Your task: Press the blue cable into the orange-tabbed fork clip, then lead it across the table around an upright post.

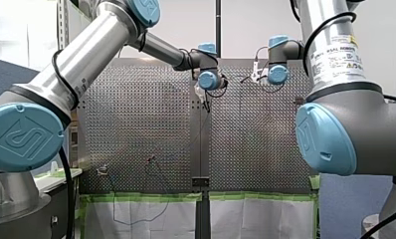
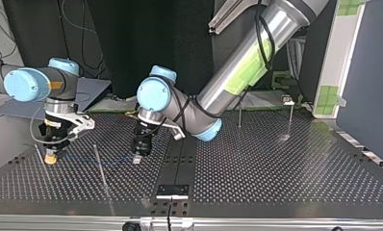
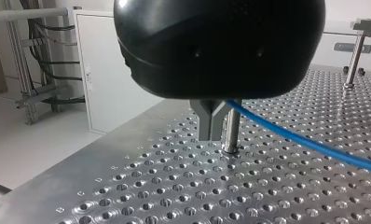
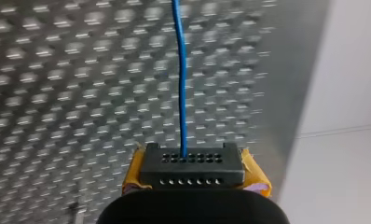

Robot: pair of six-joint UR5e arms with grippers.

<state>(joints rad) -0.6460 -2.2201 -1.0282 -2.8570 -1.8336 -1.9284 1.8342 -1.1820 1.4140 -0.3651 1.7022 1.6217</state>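
Silver perforated metal table [image 2: 276, 163] is filling the top view's lower half. Black, metal-fingered left gripper [image 3: 213, 136] is pinching the thin blue cable [image 3: 305, 142], just beside a slim upright metal post [image 3: 231, 128]. Yellow-padded right gripper [image 4: 190, 163] is holding a black, holed block on the cable, which is stretching between both grippers at the top view's lower left.

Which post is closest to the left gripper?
The post right beside the left gripper, with the cable passing it. The far post stands well away across the table.

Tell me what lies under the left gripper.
Bare perforated table, with an upright post just beside my left gripper. The blue cable leads away; its start is covered.
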